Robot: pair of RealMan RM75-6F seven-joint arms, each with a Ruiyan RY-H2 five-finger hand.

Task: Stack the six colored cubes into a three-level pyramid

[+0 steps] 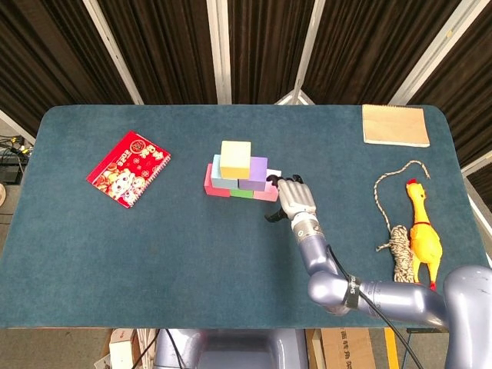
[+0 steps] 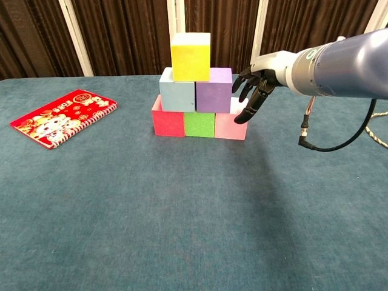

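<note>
The teal counter (image 2: 182, 230) bears a cube pyramid (image 2: 197, 91). The right hand (image 2: 253, 91) hangs just right of it, fingers spread downward, holding nothing.

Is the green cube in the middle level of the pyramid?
No, in the chest view the green cube sits in the bottom row between the red cube and the pink cube.
</note>
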